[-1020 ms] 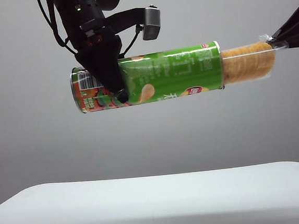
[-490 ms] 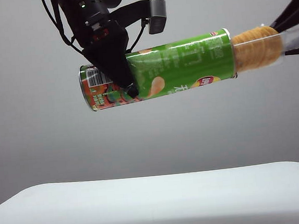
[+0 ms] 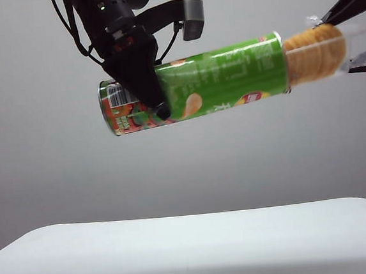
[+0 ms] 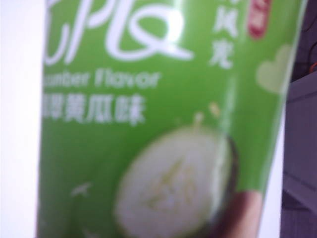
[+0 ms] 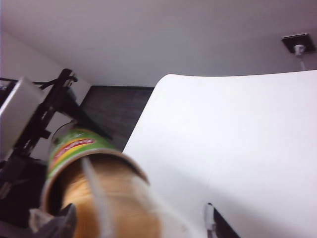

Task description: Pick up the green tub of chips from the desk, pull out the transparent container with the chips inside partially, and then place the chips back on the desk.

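Observation:
The green tub of chips (image 3: 223, 82) hangs high above the desk (image 3: 193, 251), nearly level with its open end raised to the right. My left gripper (image 3: 156, 106) is shut on it near the red-printed end; the left wrist view is filled with the tub's green wall (image 4: 163, 124). The transparent container (image 3: 349, 40) sticks partly out of the open end, with the golden chips (image 3: 314, 55) showing inside it. My right gripper (image 3: 353, 35) stands open, one finger above and one below the container's tip. In the right wrist view the chips (image 5: 114, 203) lie between the spread fingers of the right gripper (image 5: 138, 220).
The white desk (image 5: 237, 139) spreads below the tub. A dark floor strip (image 5: 116, 111) lies past its edge. A wall socket (image 5: 298, 43) sits on the far wall. The left arm's wrist camera (image 3: 193, 17) juts out just above the tub.
The right gripper has let go of the container's tip and its fingers have spread wide. The tub has shifted slightly right and its open end has tilted up.

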Robot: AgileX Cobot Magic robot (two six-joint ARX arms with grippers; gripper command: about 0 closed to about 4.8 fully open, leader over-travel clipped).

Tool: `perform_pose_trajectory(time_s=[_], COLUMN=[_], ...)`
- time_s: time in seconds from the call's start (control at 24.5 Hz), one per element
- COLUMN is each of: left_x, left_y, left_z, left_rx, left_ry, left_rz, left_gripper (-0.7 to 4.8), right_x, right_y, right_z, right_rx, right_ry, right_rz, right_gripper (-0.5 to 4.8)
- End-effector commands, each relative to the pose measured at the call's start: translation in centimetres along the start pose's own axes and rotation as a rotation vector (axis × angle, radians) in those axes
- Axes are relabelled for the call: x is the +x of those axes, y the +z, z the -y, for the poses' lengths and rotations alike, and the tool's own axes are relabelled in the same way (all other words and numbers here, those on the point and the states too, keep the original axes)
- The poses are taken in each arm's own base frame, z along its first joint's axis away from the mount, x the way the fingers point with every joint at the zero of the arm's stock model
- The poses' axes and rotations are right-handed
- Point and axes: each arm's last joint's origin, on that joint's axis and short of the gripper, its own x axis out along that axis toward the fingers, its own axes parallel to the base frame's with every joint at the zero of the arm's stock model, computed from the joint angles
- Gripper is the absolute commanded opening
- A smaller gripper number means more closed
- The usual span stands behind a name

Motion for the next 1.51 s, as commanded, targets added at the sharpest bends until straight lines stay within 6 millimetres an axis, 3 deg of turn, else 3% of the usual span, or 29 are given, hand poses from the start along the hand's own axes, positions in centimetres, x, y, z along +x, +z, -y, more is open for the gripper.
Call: perform_pose_trajectory(time_s=[0.04,0.24,0.57,0.86,0.98,1.14,1.31,1.51], left_x=[-0.5,-1.3,-2.1,0.1,1.6,2.7,2.8,2.9], left_y=[-0.1,-1.7,-3.6,-5.1,-6.1,-6.8,-6.8,-6.7], left_z=[-0.2,-1.4,-2.7,-2.7,-2.2,-1.9,-2.0,-2.0], left_rx=[0.004,-0.055,-0.112,-0.143,-0.161,-0.165,-0.183,-0.183], left_ry=[0.048,0.067,0.089,0.082,0.047,0.042,0.047,0.041], left_rz=[-0.023,-0.021,-0.01,-0.012,-0.039,-0.039,-0.033,-0.009], left_gripper=[2.68,2.68,2.68,2.68,2.68,2.68,2.68,2.68], right_x=[-0.9,-2.9,-2.8,-3.6,-4.5,-4.9,-4.1,-2.7], right_y=[0.6,1.3,0.5,-0.4,-1.6,-4.1,-5.6,-6.0], right_z=[-0.2,-0.5,-2.4,-4.9,-6.0,-7.3,-8.4,-9.6], right_rx=[-0.032,-0.058,-0.145,-0.26,-0.321,-0.403,-0.421,-0.509], right_ry=[0.018,-0.035,0.013,-0.113,-0.283,-0.443,-0.43,-0.558], right_rz=[0.032,0.112,0.058,0.104,0.112,-0.002,-0.104,-0.064], right_gripper=[2.72,2.73,2.73,2.74,2.74,2.74,2.73,2.74])
